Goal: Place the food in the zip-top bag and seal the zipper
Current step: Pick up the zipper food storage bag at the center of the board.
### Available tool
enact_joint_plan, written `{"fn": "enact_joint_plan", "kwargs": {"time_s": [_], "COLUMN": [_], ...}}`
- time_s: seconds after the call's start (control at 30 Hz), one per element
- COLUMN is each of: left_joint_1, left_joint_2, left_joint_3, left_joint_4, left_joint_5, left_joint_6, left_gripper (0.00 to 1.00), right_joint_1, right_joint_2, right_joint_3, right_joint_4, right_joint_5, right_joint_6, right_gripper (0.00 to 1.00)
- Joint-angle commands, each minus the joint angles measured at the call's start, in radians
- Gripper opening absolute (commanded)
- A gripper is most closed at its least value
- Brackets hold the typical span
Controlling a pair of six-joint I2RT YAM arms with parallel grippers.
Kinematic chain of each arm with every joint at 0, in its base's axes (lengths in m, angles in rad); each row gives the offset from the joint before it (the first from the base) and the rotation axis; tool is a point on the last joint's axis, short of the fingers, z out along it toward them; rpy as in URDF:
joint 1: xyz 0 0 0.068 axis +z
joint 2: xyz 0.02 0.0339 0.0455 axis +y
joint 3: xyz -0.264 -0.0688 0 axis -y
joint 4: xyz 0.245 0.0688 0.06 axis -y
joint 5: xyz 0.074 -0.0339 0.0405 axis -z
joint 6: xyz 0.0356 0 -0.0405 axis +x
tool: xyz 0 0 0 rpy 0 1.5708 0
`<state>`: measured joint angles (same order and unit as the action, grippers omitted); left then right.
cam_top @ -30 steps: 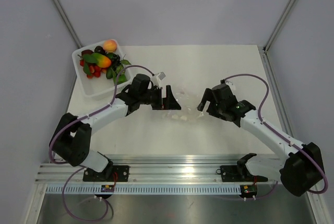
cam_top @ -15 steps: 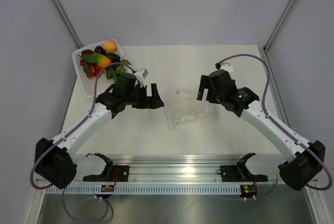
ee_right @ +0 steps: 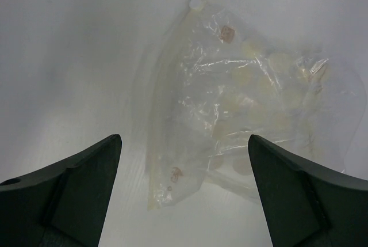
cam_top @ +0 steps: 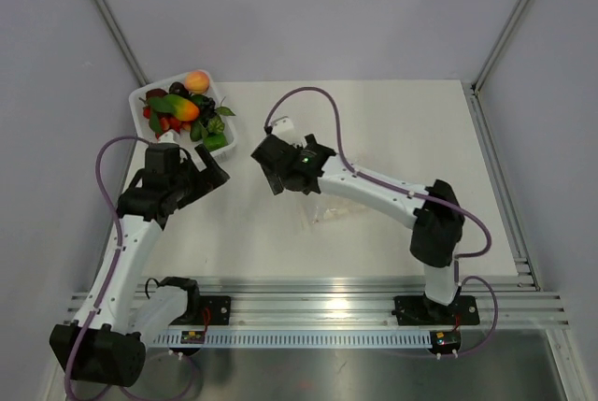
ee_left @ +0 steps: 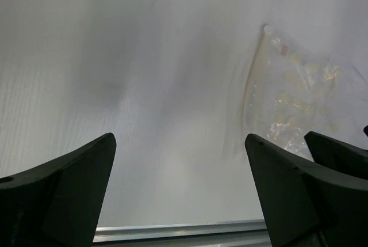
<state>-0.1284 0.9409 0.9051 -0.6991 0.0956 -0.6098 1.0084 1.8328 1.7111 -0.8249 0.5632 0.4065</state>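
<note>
The crinkly transparent zip-top bag lies flat on the tabletop beneath the wide-open right claw. The left claw also gapes wide. The glossy coloured food fills the white rectangular tray at the far left.

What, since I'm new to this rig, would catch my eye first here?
The bright pile of food, orange, red and green, sits in the white tray at the far left corner of the table. Next comes the crinkly zip-top bag, lying flat at the centre with the right gripper open above it.
</note>
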Motion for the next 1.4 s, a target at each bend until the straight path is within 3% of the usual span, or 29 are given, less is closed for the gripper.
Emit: {"fn": "enact_joint_plan", "kwargs": {"time_s": [0.0,0.13,0.37,0.57,0.93,1.23,1.37], "left_joint_1": [0.029,0.052,0.078,0.087,0.093,0.095,0.093], "left_joint_2": [-0.043,-0.083,-0.117,-0.102,-0.102,-0.094,-0.096], "left_joint_3": [-0.009,-0.031,-0.060,-0.089,-0.107,-0.118,-0.121], "left_joint_4": [-0.069,-0.071,-0.040,-0.028,-0.005,0.003,0.004], "left_joint_5": [-0.140,-0.148,-0.125,-0.111,-0.063,-0.053,-0.051], "left_joint_6": [-0.056,-0.068,-0.056,-0.048,-0.047,-0.042,-0.039], "left_gripper": [0.99,0.99,0.99,0.99,0.99,0.99,0.99], "right_joint_1": [0.041,0.059,0.065,0.070,0.076,0.078,0.079], "right_joint_2": [0.137,0.252,0.358,0.384,0.479,0.467,0.433], "right_joint_3": [0.126,0.200,0.191,0.160,0.203,0.182,0.157], "right_joint_4": [-0.152,-0.174,-0.140,-0.091,-0.082,-0.057,-0.045], "right_joint_5": [0.174,0.244,0.270,0.270,0.409,0.457,0.460], "right_joint_6": [-0.075,-0.110,-0.164,-0.192,-0.239,-0.241,-0.235], "right_gripper": [1.00,1.00,1.00,0.99,1.00,0.99,0.89]}}
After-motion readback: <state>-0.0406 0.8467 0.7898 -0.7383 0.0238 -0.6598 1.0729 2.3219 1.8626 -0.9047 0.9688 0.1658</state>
